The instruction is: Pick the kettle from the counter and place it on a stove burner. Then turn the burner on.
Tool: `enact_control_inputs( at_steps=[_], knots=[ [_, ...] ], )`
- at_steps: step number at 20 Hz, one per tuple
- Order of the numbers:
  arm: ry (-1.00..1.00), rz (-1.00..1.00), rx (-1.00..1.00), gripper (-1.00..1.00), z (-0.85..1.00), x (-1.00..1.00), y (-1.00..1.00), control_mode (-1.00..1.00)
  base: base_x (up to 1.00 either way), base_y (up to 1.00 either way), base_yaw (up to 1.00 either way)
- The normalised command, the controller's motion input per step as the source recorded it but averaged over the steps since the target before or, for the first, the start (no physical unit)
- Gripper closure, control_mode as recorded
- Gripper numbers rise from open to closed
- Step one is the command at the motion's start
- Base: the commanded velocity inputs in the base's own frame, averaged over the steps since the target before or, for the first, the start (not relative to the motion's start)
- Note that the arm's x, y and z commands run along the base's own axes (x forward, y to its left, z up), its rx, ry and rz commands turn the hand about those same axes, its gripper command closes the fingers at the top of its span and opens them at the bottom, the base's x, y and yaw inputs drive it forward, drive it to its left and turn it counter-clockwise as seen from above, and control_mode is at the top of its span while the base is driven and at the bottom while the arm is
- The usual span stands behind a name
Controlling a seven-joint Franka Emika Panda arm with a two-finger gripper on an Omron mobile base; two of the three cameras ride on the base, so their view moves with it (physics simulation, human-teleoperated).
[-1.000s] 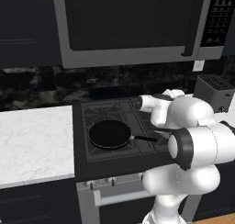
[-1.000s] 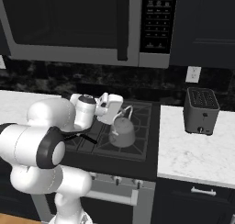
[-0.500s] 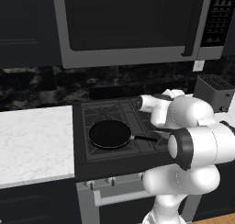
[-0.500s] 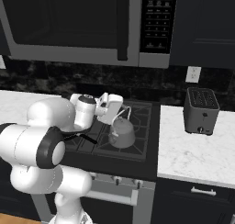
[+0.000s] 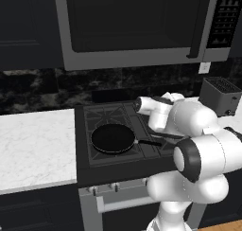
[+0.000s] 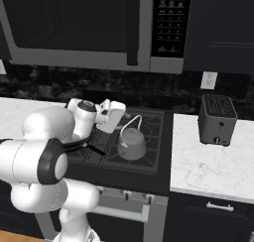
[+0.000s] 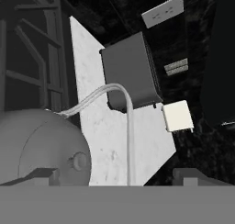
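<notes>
The dull-grey kettle (image 6: 131,143) stands upright on the right front stove burner (image 6: 150,155) of the black cooktop. Its thin wire handle (image 7: 130,126) arches up over the knobbed lid (image 7: 79,161). My gripper (image 6: 120,128) hovers just left of and above the kettle, by the handle. In the hand view my gripper (image 7: 114,176) is open. Its two dark fingertips (image 7: 39,175) stand wide apart on either side of the handle without touching it. The white marble counter (image 6: 198,161) lies to the right of the stove.
A black frying pan (image 5: 112,138) sits on the left front grate, its handle pointing toward my arm. A boxy grey toaster (image 6: 217,118) stands on the right counter below a wall outlet (image 6: 208,80). A microwave (image 6: 99,28) hangs above. More counter (image 5: 33,145) lies left of the stove.
</notes>
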Motion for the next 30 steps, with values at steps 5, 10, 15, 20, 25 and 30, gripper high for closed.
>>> enact_control_inputs(
  at_steps=[5,10,15,20,25,30],
  knots=[
    [-0.07,-0.02,0.05,-1.00,0.23,-0.14,0.17,-1.00,0.00,0.00,0.00],
    [-0.26,-0.16,0.12,-1.00,0.38,-0.93,-0.51,-1.00,0.00,0.00,0.00],
    [-0.37,-0.08,0.14,-1.00,0.00,-1.00,-0.85,-1.00,0.00,0.00,0.00],
    [-0.31,0.04,0.07,-1.00,-0.39,-1.00,-0.97,-1.00,0.00,0.00,0.00],
    [-0.02,0.29,0.00,-1.00,-1.00,-1.00,-1.00,-1.00,0.00,0.00,0.00],
    [-0.11,0.48,0.18,-1.00,-1.00,-1.00,-0.65,-1.00,0.00,0.00,0.00]
  ],
)
